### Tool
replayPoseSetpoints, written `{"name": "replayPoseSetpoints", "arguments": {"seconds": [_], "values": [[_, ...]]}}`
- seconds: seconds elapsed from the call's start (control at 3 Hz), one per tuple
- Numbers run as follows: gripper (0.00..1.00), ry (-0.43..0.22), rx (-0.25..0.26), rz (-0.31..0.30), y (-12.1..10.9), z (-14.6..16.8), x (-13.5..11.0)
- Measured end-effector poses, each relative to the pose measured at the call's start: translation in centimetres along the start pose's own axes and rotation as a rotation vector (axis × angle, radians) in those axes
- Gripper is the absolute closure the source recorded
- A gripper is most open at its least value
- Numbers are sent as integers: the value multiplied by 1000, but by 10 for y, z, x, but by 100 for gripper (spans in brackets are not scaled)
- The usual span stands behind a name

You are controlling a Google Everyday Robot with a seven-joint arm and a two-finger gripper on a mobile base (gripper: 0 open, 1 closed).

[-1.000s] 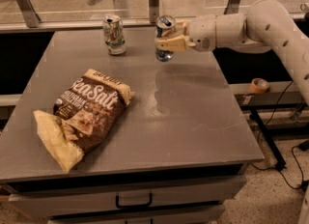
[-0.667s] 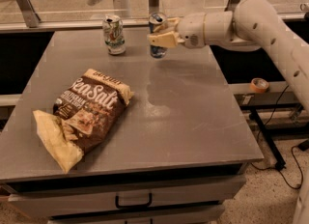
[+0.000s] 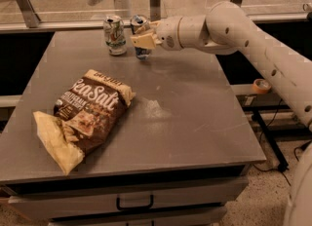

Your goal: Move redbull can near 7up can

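The gripper (image 3: 140,39) is clamped around the redbull can (image 3: 139,24), holding it upright at the far side of the bench (image 3: 195,103), just beside the 7up can (image 3: 115,35) with a narrow gap between them. I cannot quite tell whether its base is seated on the bench, so letting go early could tip it. Drifting further toward the 7up can, or spreading wide on release, might knock that can over.
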State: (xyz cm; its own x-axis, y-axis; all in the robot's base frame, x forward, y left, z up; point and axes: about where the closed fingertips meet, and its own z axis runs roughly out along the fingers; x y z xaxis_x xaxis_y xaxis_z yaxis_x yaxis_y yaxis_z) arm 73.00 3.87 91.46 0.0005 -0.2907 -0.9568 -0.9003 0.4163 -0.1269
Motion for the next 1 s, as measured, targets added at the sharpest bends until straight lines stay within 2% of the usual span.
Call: {"name": "replayPoseSetpoints", "arguments": {"seconds": [0.33, 1.0], "values": [[82, 26, 27, 20, 0, 21, 2], [36, 44, 24, 94, -2, 48, 7]]}}
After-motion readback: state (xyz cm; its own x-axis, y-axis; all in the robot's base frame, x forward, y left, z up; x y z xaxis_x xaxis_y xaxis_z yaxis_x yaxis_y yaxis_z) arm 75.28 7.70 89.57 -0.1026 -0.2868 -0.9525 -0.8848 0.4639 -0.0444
